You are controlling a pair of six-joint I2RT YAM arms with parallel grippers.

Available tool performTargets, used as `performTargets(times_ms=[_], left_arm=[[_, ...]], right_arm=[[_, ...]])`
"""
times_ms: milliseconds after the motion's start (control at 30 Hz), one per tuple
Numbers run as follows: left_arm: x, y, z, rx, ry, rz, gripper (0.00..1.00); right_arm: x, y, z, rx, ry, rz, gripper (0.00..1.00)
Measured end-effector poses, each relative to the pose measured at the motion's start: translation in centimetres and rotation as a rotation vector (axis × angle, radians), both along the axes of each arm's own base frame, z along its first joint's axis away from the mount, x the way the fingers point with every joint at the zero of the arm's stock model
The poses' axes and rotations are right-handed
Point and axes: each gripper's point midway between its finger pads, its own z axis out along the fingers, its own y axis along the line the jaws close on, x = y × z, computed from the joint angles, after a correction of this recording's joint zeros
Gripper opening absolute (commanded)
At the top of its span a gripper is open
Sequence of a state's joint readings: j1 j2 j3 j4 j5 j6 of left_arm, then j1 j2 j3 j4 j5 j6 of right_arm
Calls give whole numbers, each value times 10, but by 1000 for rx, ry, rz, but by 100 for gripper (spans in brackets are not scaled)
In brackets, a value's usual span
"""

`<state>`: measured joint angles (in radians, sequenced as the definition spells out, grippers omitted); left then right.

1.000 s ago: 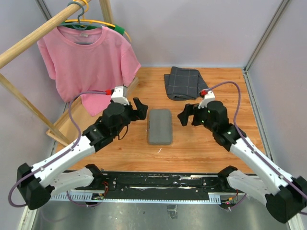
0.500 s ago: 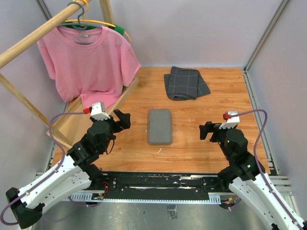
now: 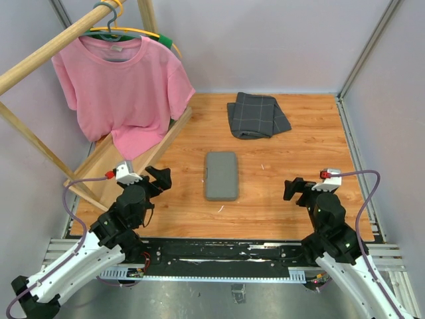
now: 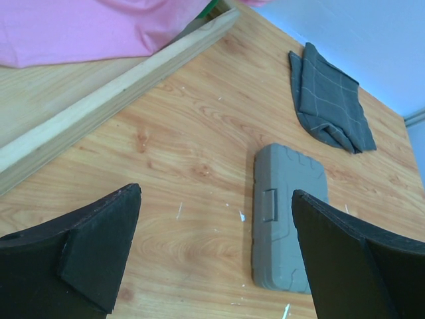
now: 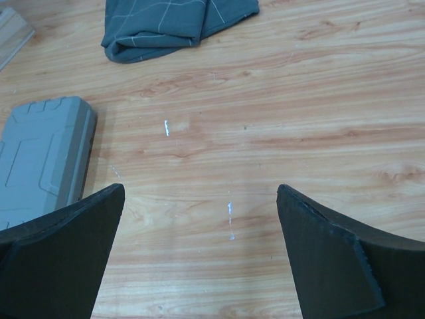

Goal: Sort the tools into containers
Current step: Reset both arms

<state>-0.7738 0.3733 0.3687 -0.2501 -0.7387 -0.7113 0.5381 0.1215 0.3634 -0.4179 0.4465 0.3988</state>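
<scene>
Where the tool case [image 3: 221, 175] lies: flat on the desk [image 3: 292, 143], about mid-board, lid shut, latch showing on one long side, between the two claws and touching neither.
Left claw [image 3: 159, 178]: jaws spread wide, holding nothing, left of the case, near the wooden rack base [image 3: 99, 165].
Right claw [image 3: 297, 189]: jaws spread wide, holding nothing, right of the case, over bare wood.
Folded checked cloth [image 3: 257, 114]: far side of the desk, well apart from the case.
Pink T-shirt [image 3: 119, 86]: hanging at far left.
</scene>
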Motion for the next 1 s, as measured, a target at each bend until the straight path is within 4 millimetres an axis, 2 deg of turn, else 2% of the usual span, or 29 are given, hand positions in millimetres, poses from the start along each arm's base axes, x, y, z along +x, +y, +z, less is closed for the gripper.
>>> performTargets(times_ms=[233, 533, 1000], left_arm=[[-2, 5, -20, -7, 10, 24, 99], [-6, 11, -28, -32, -16, 33, 99], [-6, 12, -33, -36, -34, 37, 99]], right_arm=[[-1, 0, -10, 1, 26, -4, 98], [-1, -1, -23, -6, 44, -8, 98], [-1, 0, -31, -11, 57, -9, 98]])
